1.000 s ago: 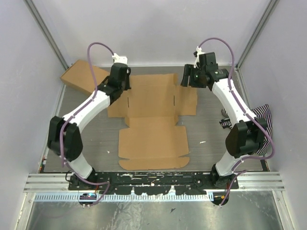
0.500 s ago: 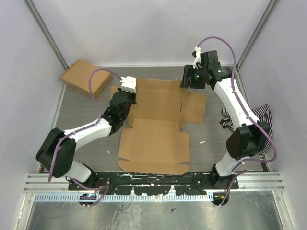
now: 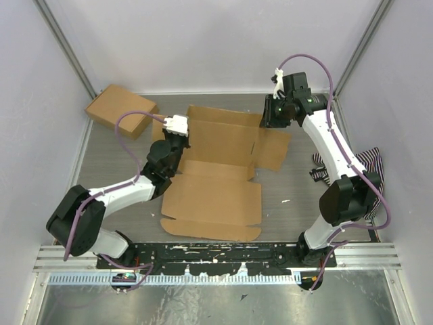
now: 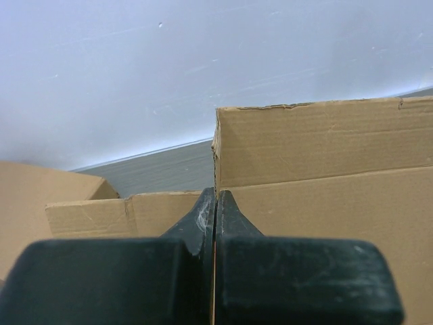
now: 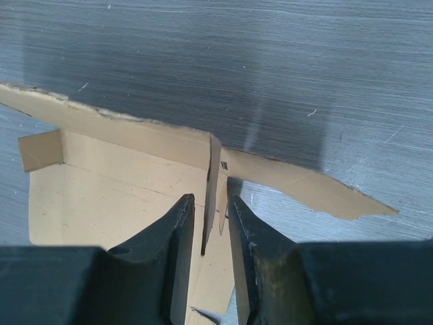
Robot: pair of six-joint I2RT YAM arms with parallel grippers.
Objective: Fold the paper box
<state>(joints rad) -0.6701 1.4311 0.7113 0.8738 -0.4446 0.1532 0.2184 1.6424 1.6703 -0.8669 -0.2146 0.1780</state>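
Observation:
The paper box [image 3: 216, 196], a flat brown cardboard blank, lies mid-table with its far panel and side flaps partly lifted. My left gripper [image 3: 183, 139] is at the blank's far left edge. In the left wrist view that gripper [image 4: 215, 196] is shut, with a thin cardboard edge of the box [image 4: 325, 203] pinched between the fingers. My right gripper [image 3: 264, 124] is at the far right corner. In the right wrist view it [image 5: 210, 200] is open, straddling an upright flap [image 5: 213, 169] of the box [image 5: 108, 196] with a gap on either side.
A compact ready-made cardboard box [image 3: 120, 110] sits at the back left corner. A striped cloth [image 3: 369, 162] lies by the right wall. Metal frame posts and walls close the table in on three sides.
The left arm rose a little and came in along the blank's left edge. The blank shifted and its far panel lifted. The right gripper's fingers narrowed around the upright flap.

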